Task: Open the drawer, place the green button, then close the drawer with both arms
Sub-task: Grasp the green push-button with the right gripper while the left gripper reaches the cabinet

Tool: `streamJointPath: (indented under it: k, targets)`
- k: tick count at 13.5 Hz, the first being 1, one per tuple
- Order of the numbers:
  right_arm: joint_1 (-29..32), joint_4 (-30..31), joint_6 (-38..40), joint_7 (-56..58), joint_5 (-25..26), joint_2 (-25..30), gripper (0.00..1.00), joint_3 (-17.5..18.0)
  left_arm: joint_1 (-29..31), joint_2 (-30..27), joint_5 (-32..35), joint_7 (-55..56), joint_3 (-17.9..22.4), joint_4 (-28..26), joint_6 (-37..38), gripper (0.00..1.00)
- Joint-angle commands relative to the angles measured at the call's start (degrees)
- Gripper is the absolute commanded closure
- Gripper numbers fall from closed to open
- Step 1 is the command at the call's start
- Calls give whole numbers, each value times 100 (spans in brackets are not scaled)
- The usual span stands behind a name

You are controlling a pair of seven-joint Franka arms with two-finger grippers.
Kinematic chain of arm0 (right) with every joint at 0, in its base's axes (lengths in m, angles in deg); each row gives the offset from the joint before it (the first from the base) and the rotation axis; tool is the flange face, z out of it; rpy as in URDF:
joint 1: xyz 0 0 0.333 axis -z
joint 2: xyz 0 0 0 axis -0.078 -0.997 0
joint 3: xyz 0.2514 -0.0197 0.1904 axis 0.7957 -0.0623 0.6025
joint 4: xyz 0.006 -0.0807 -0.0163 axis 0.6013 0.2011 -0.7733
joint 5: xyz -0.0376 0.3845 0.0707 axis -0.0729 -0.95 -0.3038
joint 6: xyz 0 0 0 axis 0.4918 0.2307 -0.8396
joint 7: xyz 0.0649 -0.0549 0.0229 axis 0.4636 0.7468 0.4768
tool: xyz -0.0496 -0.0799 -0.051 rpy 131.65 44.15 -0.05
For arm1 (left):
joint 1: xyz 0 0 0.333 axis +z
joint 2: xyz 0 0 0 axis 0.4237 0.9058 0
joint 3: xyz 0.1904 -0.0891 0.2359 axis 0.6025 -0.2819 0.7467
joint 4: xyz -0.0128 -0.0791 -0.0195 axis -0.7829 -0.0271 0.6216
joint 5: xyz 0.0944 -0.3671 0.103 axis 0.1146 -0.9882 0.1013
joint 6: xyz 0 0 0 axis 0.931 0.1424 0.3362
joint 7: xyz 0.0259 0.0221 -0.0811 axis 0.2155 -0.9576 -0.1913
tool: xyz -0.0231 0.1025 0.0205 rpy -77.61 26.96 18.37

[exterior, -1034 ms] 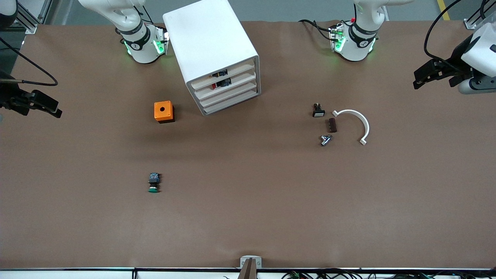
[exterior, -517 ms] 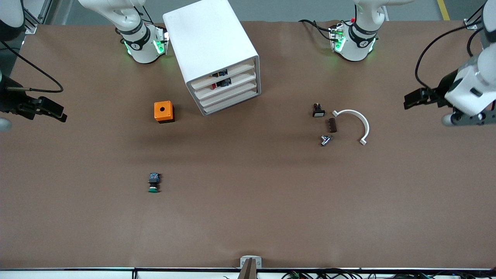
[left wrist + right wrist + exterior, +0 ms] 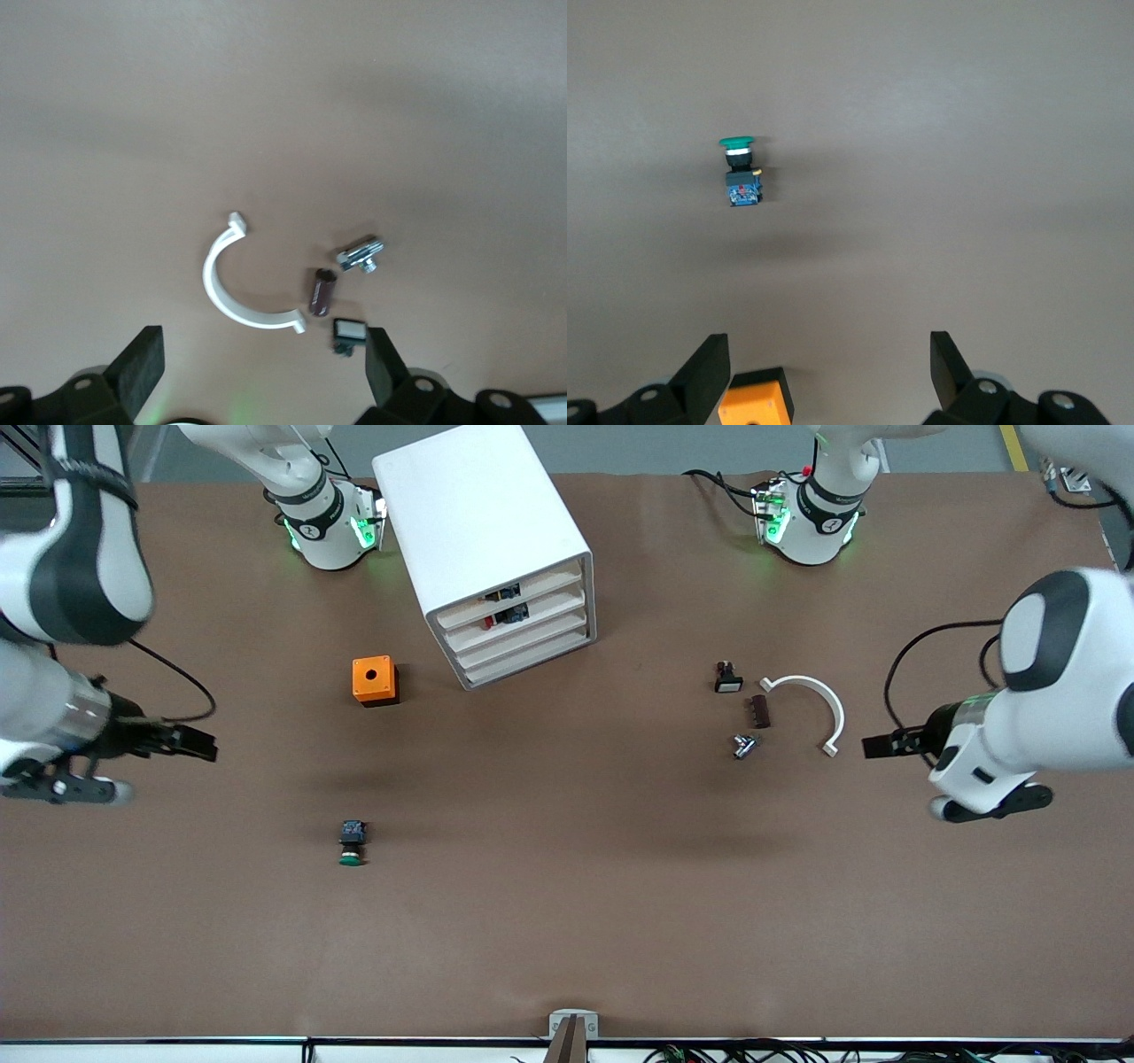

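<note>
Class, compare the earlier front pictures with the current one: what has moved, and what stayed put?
Both arms swung in over the table: the right gripper toward the green button, the left gripper toward the white curved clip. Both remain open and empty. The cabinet, its drawers and the small parts stayed put.

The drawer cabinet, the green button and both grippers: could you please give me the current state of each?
Cabinet: all four drawers pushed in.
Third drawer: shut.
Green button: lying on its side on the table, not held.
Right gripper: open, empty, over bare table toward the right arm's end.
Left gripper: open, empty, beside the white curved clamp.
</note>
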Motion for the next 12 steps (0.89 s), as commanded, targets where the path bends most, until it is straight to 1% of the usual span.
streamJointPath:
  k: [1, 2, 3, 6, 8, 9, 12]
  targets:
    - [-181, -143, -451, -216, -72, -610, 0, -9, -167, 396, -298, 483, 0, 215, -183, 0]
    - [-234, -134, -777, -226, -90, -875, 0, 0, -360, 450, -387, 589, 0, 206, -307, 0]
    - [-287, -134, -1067, -287, -151, -1069, 0, 0, -527, 494, -388, 947, 9, 206, -343, 0]
    - [-322, -134, -1438, -357, -712, -1527, 0, 0, -984, 644, -405, 2641, 0, 215, -422, 0]
    - [-331, -99, -1833, -366, -828, -1817, 0, 0, -1362, 775, -405, 3749, 0, 206, -571, 0]
    - [-357, -90, -1982, -366, -924, -1940, 0, 0, -1520, 872, -449, 4120, -9, 215, -590, 0]
    - [-471, 59, -2300, -358, -1178, -2081, 0, 8, -1873, 1136, -913, 5350, 0, 215, -669, 0]
